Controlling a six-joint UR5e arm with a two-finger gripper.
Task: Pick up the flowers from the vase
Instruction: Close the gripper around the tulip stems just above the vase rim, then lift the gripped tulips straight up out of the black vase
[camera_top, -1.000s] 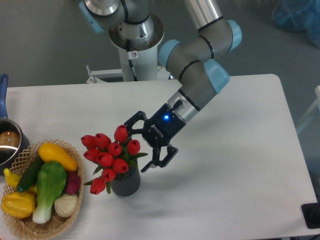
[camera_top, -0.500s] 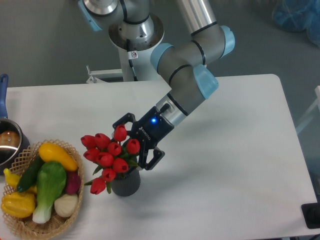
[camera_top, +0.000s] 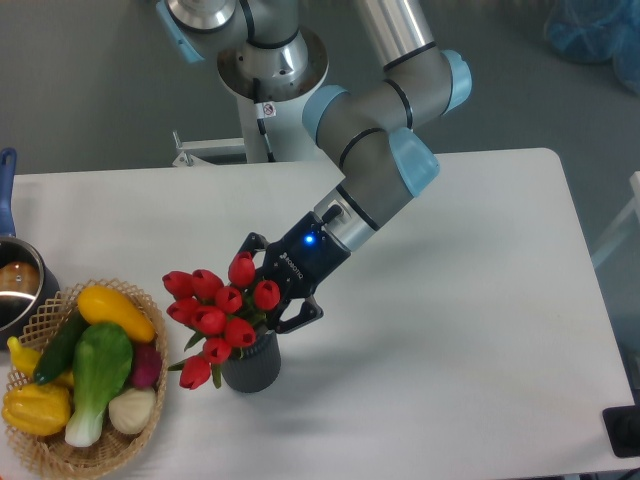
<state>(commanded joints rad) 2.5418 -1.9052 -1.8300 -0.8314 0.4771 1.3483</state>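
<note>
White worktop (camera_top: 450, 330) is seen spread before a grey floor, with the arm's round base mounted behind its far edge. Near the front left, the flowers (camera_top: 222, 312) are seated in the vase (camera_top: 252, 367), the red buds leaning left and spreading wider than the dark ribbed cylinder. The hand (camera_top: 268, 293) is positioned at the bunch's right side, just above the vase mouth; its black fingers (camera_top: 301, 316) are drawn in around the rightmost buds and stems, but whether the stems are actually pinched cannot be told, as the buds hide the contact. A wicker basket (camera_top: 50, 450) of vegetables is placed left of the vase, and a metal pot (camera_top: 14, 285) is cut by the left edge.
</note>
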